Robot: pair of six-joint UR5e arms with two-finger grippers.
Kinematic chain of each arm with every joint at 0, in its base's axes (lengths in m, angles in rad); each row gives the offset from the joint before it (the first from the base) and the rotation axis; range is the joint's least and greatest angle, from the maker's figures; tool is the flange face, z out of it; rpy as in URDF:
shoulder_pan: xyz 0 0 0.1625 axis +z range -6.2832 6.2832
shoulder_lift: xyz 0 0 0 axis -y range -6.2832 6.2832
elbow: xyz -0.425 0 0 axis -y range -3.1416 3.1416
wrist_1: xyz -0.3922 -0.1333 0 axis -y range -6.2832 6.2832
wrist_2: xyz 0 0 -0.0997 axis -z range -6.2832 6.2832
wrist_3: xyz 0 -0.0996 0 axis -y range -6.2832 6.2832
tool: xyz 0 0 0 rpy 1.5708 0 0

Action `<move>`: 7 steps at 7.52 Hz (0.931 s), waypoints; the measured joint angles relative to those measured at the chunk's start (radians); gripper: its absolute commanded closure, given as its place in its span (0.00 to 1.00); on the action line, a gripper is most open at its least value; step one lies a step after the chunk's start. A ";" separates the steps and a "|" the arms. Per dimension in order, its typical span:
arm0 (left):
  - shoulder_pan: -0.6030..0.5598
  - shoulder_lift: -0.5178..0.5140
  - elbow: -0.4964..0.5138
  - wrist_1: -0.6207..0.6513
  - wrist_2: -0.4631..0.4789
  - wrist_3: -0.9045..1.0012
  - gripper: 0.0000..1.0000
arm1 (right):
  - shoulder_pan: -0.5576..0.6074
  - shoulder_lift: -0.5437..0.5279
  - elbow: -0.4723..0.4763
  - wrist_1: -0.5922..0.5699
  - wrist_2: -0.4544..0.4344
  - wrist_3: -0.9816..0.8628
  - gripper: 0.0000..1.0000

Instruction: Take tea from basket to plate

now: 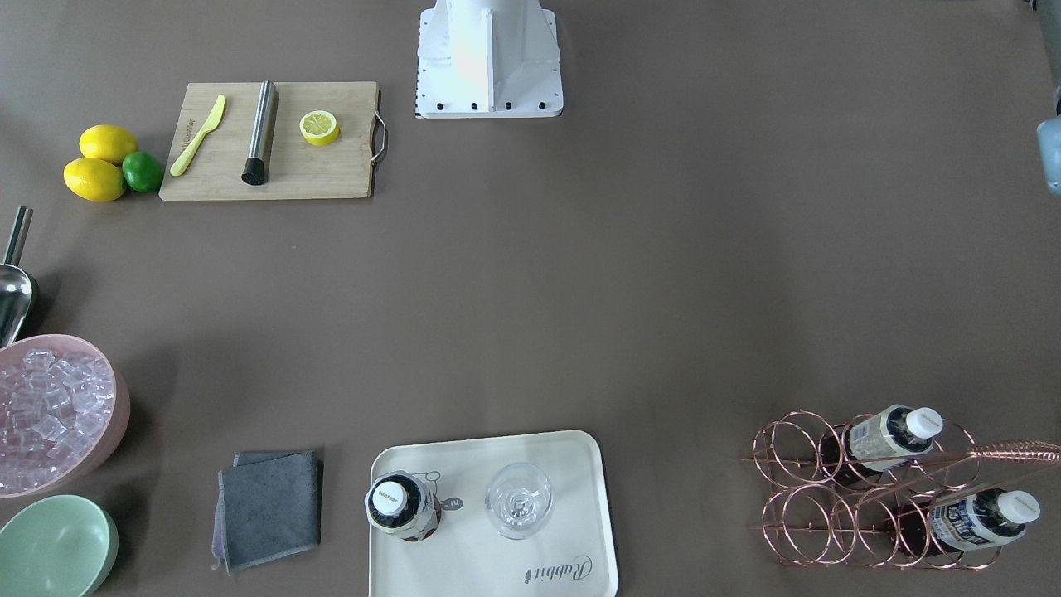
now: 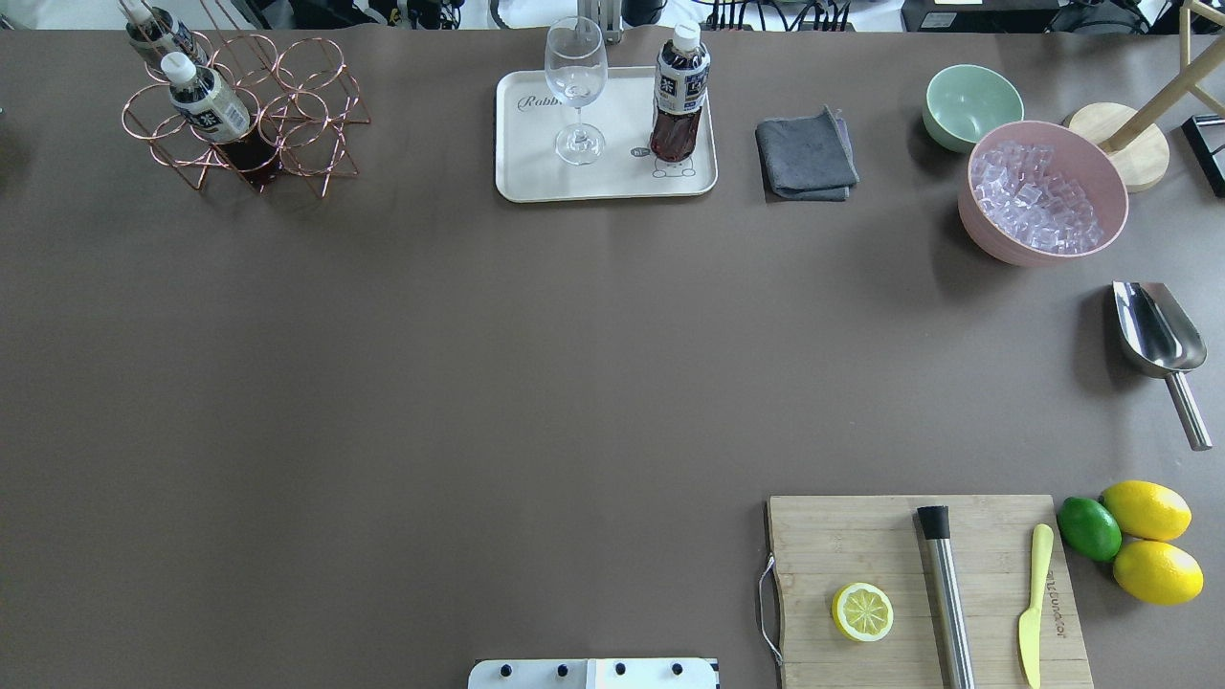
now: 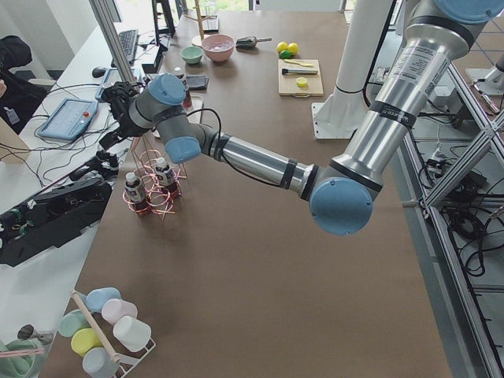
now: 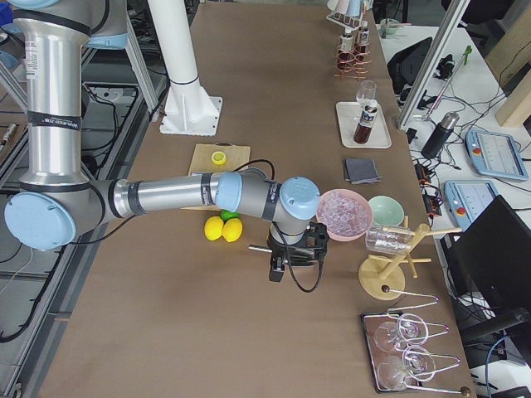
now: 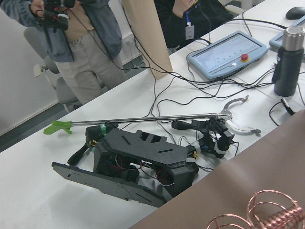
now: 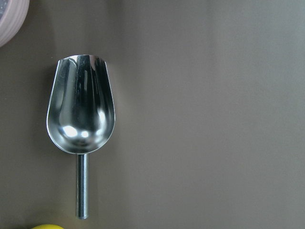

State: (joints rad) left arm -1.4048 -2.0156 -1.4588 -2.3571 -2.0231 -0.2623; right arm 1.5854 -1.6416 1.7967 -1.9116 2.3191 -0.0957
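One tea (image 1: 402,502) stands on the plate (image 1: 572,473) beside a glass (image 1: 519,500); two more lean in the basket (image 1: 808,489). Your left claw (image 3: 116,118) and right claw (image 4: 280,264) are both spread. If another follows, grip below the cap and draw it out along its lean.

tea (image 1: 402,506) upright on cream plate (image 1: 497,568), copper basket (image 1: 870,489) well apart

Bright, even overhead light; soft faint shadows; sharp focus; glare spots on the steel scoop (image 6: 78,131)
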 measured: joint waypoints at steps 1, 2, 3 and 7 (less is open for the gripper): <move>-0.029 0.045 -0.015 -0.008 0.007 -0.006 0.02 | 0.000 0.000 -0.003 0.000 0.000 0.000 0.00; -0.062 0.089 -0.033 -0.003 0.004 -0.014 0.02 | 0.001 0.000 -0.004 0.000 0.000 -0.001 0.00; -0.107 0.122 -0.048 0.037 -0.040 -0.025 0.02 | 0.001 0.002 -0.004 0.001 0.001 -0.001 0.00; -0.315 0.238 -0.089 0.510 -0.485 -0.031 0.02 | -0.003 -0.001 -0.004 0.065 0.008 0.000 0.00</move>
State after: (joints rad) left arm -1.7199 -1.7774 -1.5476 -1.8475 -2.5086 -0.2935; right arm 1.5819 -1.6425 1.7928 -1.8462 2.3269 -0.0955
